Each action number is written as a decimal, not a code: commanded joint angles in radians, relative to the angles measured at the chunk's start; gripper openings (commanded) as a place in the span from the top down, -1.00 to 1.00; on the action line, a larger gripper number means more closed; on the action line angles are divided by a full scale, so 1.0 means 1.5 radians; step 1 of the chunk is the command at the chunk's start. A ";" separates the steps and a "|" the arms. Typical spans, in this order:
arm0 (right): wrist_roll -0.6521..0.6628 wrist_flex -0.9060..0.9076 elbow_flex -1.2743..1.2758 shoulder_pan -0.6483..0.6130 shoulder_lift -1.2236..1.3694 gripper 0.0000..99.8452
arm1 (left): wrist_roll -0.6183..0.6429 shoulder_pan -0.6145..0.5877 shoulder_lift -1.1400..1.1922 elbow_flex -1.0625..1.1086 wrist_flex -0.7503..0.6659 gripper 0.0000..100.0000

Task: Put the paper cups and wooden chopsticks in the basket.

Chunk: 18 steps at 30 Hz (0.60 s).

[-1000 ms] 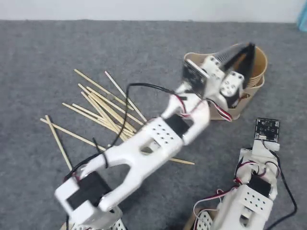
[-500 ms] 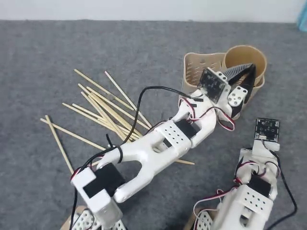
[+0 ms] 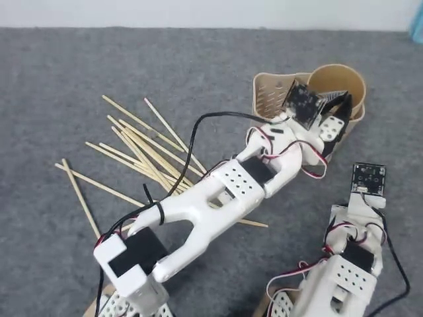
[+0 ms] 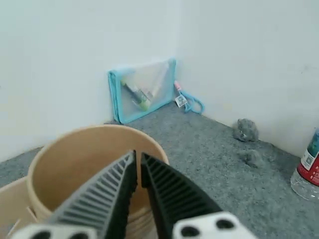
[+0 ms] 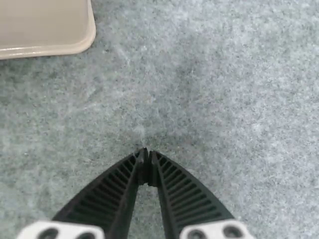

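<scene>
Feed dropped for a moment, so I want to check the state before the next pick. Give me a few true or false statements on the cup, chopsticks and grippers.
1. The paper cup stands in the basket. True.
2. The chopsticks are all in the basket. False: they lie scattered on the carpet, apart from the basket.
3. The right gripper holds a chopstick. False: it is shut on nothing, just above bare carpet.
4. The left gripper is over the basket, at the paper cup. True.
</scene>
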 commanded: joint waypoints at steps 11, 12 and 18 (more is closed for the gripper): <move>0.011 -0.013 -0.005 0.008 -0.015 0.98 | 0.010 -0.189 -0.490 -0.050 0.388 0.97; 0.011 -0.013 -0.005 0.008 -0.015 0.98 | 0.010 -0.222 -0.534 -0.050 0.443 0.97; 0.011 -0.012 -0.005 0.008 -0.015 0.98 | 0.011 -0.481 -0.704 -0.044 0.634 0.97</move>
